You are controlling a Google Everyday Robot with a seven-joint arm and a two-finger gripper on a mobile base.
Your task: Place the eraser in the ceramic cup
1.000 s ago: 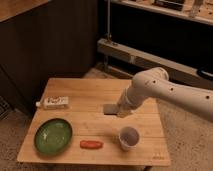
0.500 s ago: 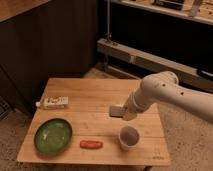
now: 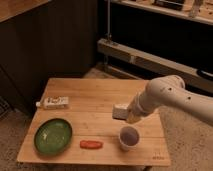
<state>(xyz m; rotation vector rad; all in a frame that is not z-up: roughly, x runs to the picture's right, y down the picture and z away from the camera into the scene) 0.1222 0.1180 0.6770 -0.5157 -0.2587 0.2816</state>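
The eraser (image 3: 120, 111) is a small grey block held at the tip of my gripper (image 3: 127, 115), which is shut on it. It hangs above the wooden table (image 3: 100, 95), just up and left of the ceramic cup (image 3: 129, 137). The cup is small, pale, dark inside, and stands upright near the table's front right. My white arm (image 3: 167, 95) comes in from the right.
A green plate (image 3: 52, 135) lies at the front left. An orange-red oblong piece (image 3: 91, 144) lies between plate and cup. A cream-white bottle (image 3: 52, 103) lies at the left edge. A dark cabinet and metal rails stand behind the table.
My gripper has carried the eraser to the right and slightly toward the front, closer to the cup. The cup, plate and other things have not moved.
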